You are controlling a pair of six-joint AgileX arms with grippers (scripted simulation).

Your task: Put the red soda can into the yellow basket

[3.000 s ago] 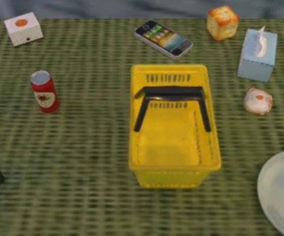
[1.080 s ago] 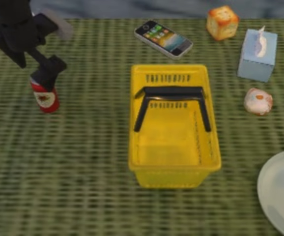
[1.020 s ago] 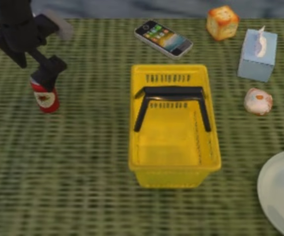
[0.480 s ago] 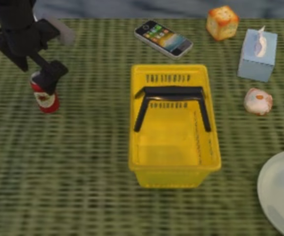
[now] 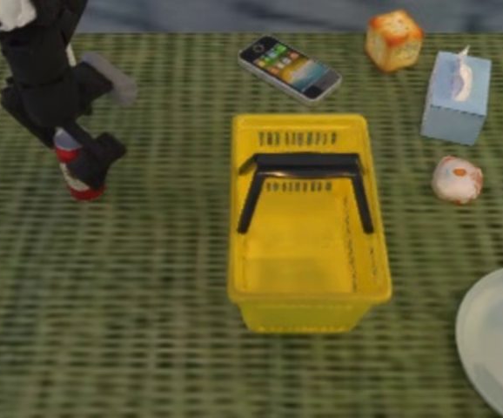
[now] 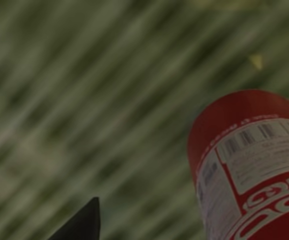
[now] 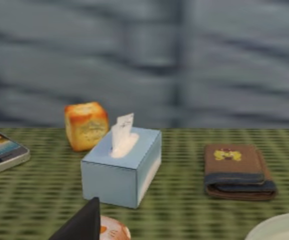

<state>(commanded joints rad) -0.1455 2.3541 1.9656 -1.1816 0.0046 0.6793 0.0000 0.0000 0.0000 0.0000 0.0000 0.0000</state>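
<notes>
One red soda can point(image 5: 79, 177) stands upright at the upper left of the top view, and my left gripper point(image 5: 88, 157) is down over it, covering part of it. Whether the fingers have closed on the can I cannot tell; in the left wrist view the can point(image 6: 249, 165) fills the lower right, and only one dark fingertip point(image 6: 80, 223) shows, apart from it. One yellow basket point(image 5: 307, 298) sits in the middle of the frame, well apart from the can, its two black handles point(image 5: 305, 181) folded across the upper half. It holds nothing.

Along the upper edge lies one smartphone point(image 5: 289, 69). At the upper right are one orange cube point(image 5: 394, 39), one blue tissue box point(image 5: 456, 96) and, below that box, one small round orange-and-white object point(image 5: 457, 179). One white plate point(image 5: 498, 342) is cut by the lower right corner. One brown wallet point(image 7: 238, 171) shows in the right wrist view. My right arm is outside the top view.
</notes>
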